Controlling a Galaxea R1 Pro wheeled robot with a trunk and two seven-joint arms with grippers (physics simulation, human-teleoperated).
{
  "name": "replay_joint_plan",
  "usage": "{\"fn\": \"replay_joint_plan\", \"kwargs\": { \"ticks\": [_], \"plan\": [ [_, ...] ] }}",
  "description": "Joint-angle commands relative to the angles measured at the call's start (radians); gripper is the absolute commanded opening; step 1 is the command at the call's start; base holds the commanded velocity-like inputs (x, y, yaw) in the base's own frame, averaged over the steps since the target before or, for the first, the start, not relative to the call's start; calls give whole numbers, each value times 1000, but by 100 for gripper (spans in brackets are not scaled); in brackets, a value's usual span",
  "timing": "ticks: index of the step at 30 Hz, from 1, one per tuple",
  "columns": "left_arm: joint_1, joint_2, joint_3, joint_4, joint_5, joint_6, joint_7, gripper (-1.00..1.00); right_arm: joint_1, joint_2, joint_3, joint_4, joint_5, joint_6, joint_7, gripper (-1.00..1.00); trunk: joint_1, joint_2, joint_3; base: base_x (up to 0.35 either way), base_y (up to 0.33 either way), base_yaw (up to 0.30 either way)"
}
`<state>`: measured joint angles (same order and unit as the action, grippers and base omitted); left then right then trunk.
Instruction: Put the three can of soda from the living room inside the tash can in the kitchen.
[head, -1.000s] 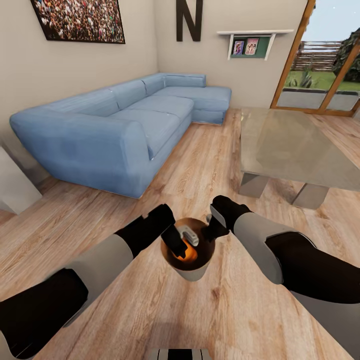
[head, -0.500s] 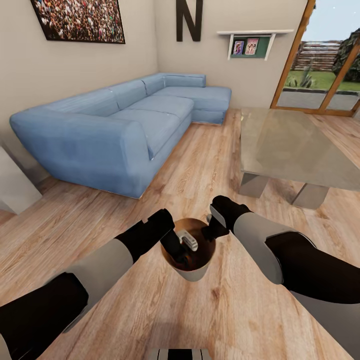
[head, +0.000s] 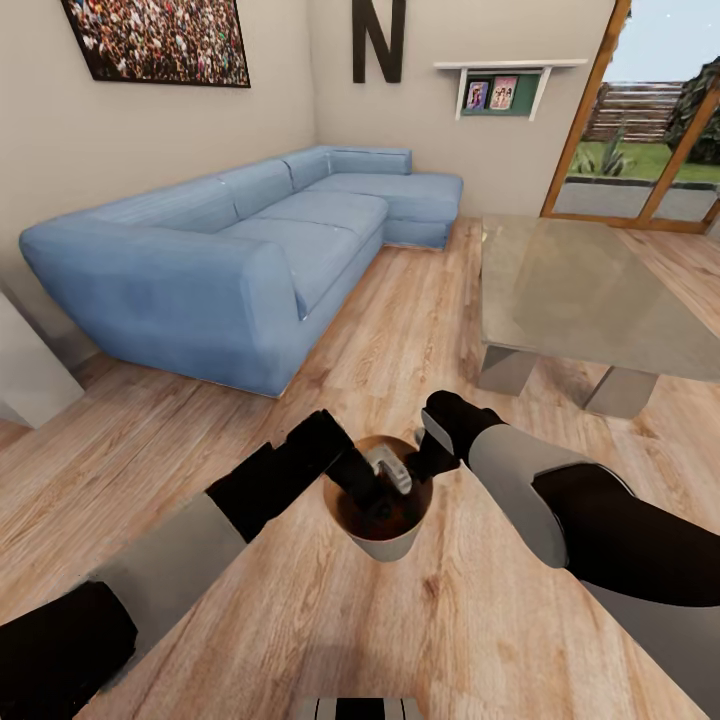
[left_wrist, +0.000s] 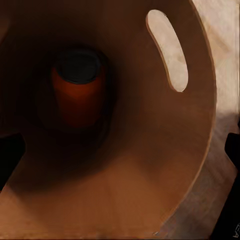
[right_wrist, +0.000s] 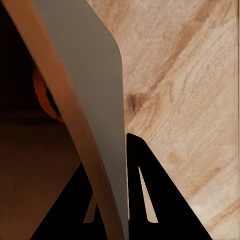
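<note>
We are holding the tash can out in front of us over the living room floor, the right gripper clamped on its rim; in the right wrist view the bucket's wall is running between the two dark fingers. The left gripper is hanging in the bucket's mouth. A second ago the bright orange can was showing under that hand at the top of the bucket; now it is lying down at the bottom, seen from the left wrist looking straight in, dark lid toward the camera. We cannot tell from these pictures whether the left fingers are spread or together, but with the can resting below and apart from them, we are judging it released. That makes one soda can in the bucket; the two darker ones are still to be found. The only clearly readable writing is a big dark letter N on the far wall above the blue sofa; the can's label is too dim to read
</note>
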<state>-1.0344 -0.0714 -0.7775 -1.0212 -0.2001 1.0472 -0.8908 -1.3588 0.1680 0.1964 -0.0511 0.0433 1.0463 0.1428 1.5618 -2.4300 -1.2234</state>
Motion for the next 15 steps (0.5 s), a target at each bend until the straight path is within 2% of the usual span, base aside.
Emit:
{"fn": "replay_joint_plan", "kwargs": {
  "ticks": [1,2,3,4,6,7,8,10,11,12,13,14,15],
  "plan": [
    [25,42,20,-77,5,0,-14,100,0,-1,-14,0,-18,1,8,-100,0,0,0,0,0,0],
    [35,65,40,-114,8,0,-25,100,0,-2,-14,-1,-18,1,8,-100,0,0,0,0,0,0],
    [52,113,95,-185,17,0,-55,100,0,-3,-14,-1,-18,1,8,-100,0,0,0,0,0,0],
    [62,136,130,-217,21,0,-74,100,0,-4,-15,-1,-18,1,8,-100,0,0,0,0,0,0],
    [103,214,293,-311,32,0,-173,100,0,-5,-18,-1,-17,1,8,-100,0,0,0,0,0,0],
    [110,228,332,-325,33,0,-197,100,0,-5,-18,-1,-17,1,8,-100,0,0,0,0,0,0],
    [125,256,464,-348,34,0,-253,100,1,-6,-20,-1,-17,1,8,-100,0,0,0,0,0,0],
    [131,267,566,-356,33,-1,-273,100,1,-6,-20,-1,-17,1,8,-100,0,0,0,0,0,0],
    [135,274,679,-360,31,-6,-283,100,1,-7,-20,-1,-17,1,8,-100,0,0,0,0,0,0],
    [136,276,737,-361,29,-8,-286,100,1,-7,-20,-1,-17,1,8,-100,0,0,0,0,0,0],
    [139,281,927,-351,16,-13,-273,100,1,-8,-19,-1,-16,1,8,-100,0,0,0,0,0,0],
    [140,282,956,-347,10,-15,-261,100,1,-9,-19,-1,-16,1,8,-100,0,0,0,0,0,0],
    [140,283,999,-340,-8,-17,-221,100,1,-13,-19,-1,-16,1,8,-100,0,0,0,0,0,0]
  ]
}}
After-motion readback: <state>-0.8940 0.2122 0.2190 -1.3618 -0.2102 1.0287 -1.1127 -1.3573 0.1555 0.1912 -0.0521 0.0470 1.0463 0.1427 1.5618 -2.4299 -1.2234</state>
